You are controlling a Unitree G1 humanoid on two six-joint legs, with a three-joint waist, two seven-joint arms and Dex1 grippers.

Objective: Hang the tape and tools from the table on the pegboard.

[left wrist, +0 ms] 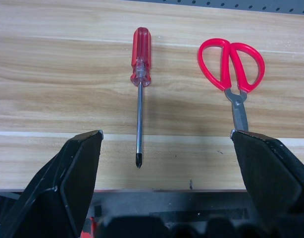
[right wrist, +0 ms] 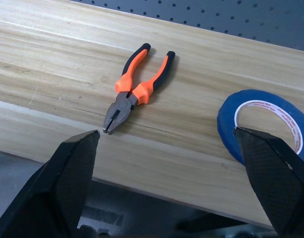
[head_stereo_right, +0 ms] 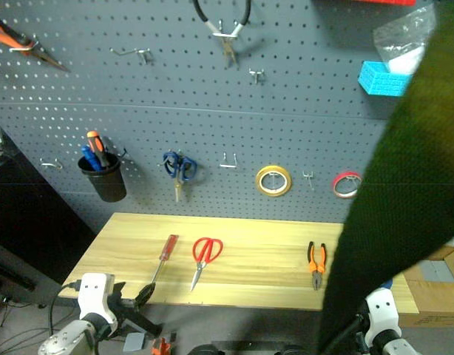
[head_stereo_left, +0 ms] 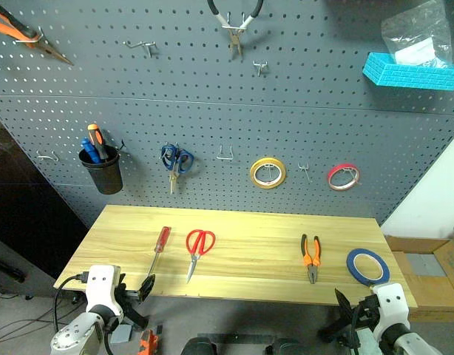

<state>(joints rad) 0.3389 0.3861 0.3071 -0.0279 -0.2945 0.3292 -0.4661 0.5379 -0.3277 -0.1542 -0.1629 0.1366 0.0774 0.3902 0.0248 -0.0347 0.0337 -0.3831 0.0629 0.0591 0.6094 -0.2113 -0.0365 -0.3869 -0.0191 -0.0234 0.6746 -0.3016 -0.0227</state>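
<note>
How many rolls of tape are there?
3. A blue roll lies on the table near its right end. A yellow roll and a red roll hang side by side on the pegboard. More could be hidden outside the pictures.

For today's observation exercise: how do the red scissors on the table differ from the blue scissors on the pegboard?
The red scissors lie flat on the table; the blue scissors hang from the pegboard. Red handles against blue handles. The red pair looks larger. Both point their blades downward in the head views and are closed.
</note>
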